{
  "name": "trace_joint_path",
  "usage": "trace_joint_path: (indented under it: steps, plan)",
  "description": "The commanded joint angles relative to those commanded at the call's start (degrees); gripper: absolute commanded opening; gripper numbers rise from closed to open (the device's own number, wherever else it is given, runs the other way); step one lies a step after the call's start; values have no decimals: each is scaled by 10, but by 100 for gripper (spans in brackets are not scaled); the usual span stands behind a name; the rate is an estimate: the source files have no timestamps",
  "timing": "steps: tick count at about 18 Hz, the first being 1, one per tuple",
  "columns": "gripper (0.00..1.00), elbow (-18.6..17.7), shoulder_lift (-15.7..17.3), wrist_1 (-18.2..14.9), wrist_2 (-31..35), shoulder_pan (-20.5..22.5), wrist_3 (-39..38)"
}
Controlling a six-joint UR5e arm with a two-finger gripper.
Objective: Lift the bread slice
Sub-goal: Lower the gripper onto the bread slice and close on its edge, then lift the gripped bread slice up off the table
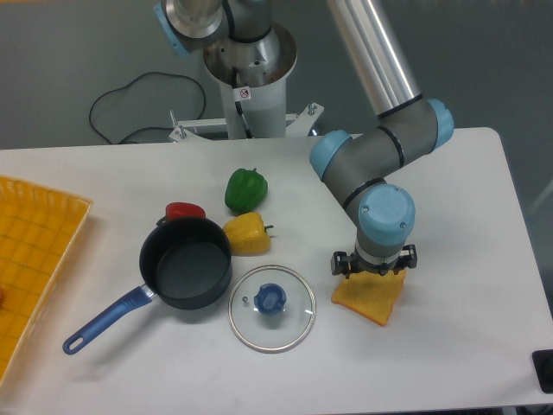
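Fingers visible under blue wrist cap; we see them wide apart, not gripping. Bread slice directly beneath fingers, upper edge covered by wrist; we see flat orange-yellow wedge, darker crust rim, lying on white worktop. Glass lid with blue knob near, left of fingers. Beyond lid: dark saucepan, blue handle. Yellow pepper, green pepper up-left; red one half hidden behind pan. Yellow tray cut off far left. We note bare worktop right of fingers.
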Motion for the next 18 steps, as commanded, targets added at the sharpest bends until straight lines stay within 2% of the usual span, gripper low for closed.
trace_joint_path:
  steps: [3, 8, 12, 18]
  plan:
    - [100, 12, -10, 0, -1, 1, 1]
    - [100, 10, -8, 0, -2, 4, 4]
    - [100, 8, -19, 13, -2, 4, 2]
    - [100, 7, -26, 16, -7, 4, -2]
